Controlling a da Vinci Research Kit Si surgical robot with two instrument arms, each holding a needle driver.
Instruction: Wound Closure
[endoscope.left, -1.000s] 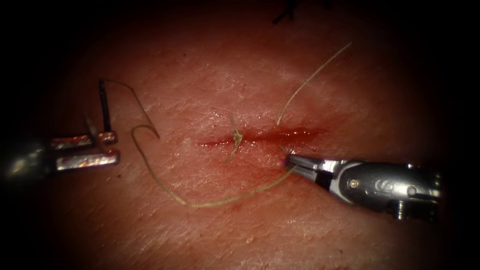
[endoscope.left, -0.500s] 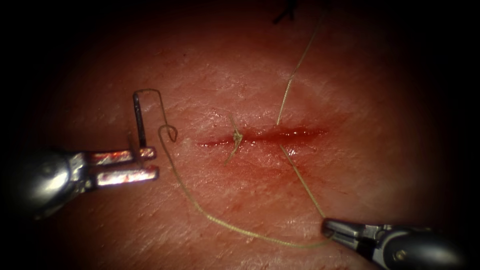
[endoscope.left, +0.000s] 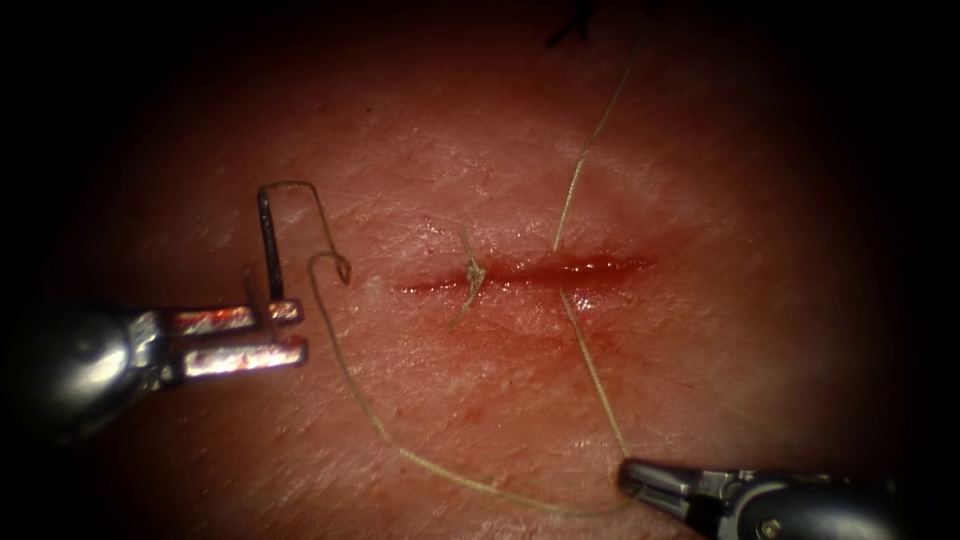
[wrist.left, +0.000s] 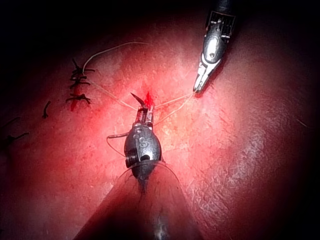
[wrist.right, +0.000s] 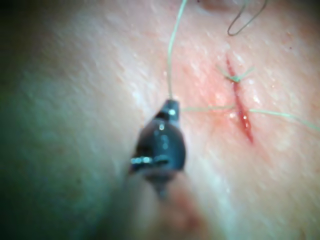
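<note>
Needle clear of the tissue, left of the cut, clamped partway along its body in the left tool. Thread crosses the cut to the right tool, jaws closed on it. Left wrist view adds dark stitches; needle curve hard to read there. Tied knot sits on the left part of the cut.

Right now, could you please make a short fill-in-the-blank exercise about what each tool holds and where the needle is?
1. The left tool holds the ____.
2. The right tool has its jaws shut on the ____.
3. The needle stands to the ____ of the cut, out of the tissue.

Missing words: needle; thread; left
</note>
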